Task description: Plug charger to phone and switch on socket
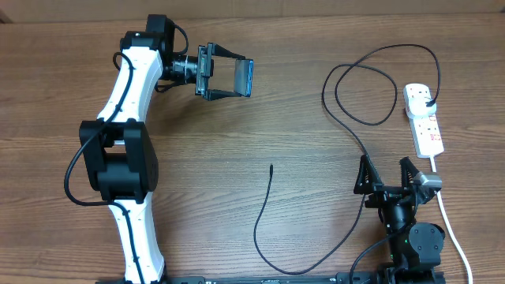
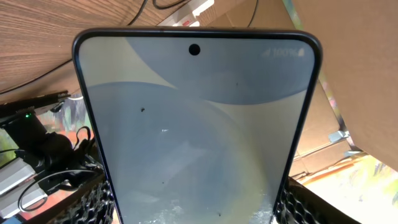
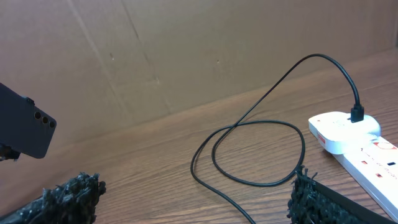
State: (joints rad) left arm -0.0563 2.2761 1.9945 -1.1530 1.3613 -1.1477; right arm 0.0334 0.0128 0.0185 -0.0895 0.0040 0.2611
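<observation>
My left gripper (image 1: 230,79) is shut on the phone (image 1: 243,77) and holds it on edge above the table at the back left, with its blue screen facing left. In the left wrist view the phone's screen (image 2: 196,130) fills the frame between the finger pads. The phone's dark back also shows in the right wrist view (image 3: 25,127). The charger cable (image 1: 363,146) loops on the right. Its black plug (image 1: 428,101) sits in the socket strip (image 1: 426,126), and its free tip (image 1: 271,166) lies mid-table. My right gripper (image 1: 387,172) is open and empty above the cable (image 3: 249,155), near the socket strip (image 3: 354,140).
The strip's thick white cord (image 1: 450,221) runs to the front edge beside my right arm. A cardboard wall (image 3: 186,50) stands behind the table. The cable's slack curves along the front edge (image 1: 316,264).
</observation>
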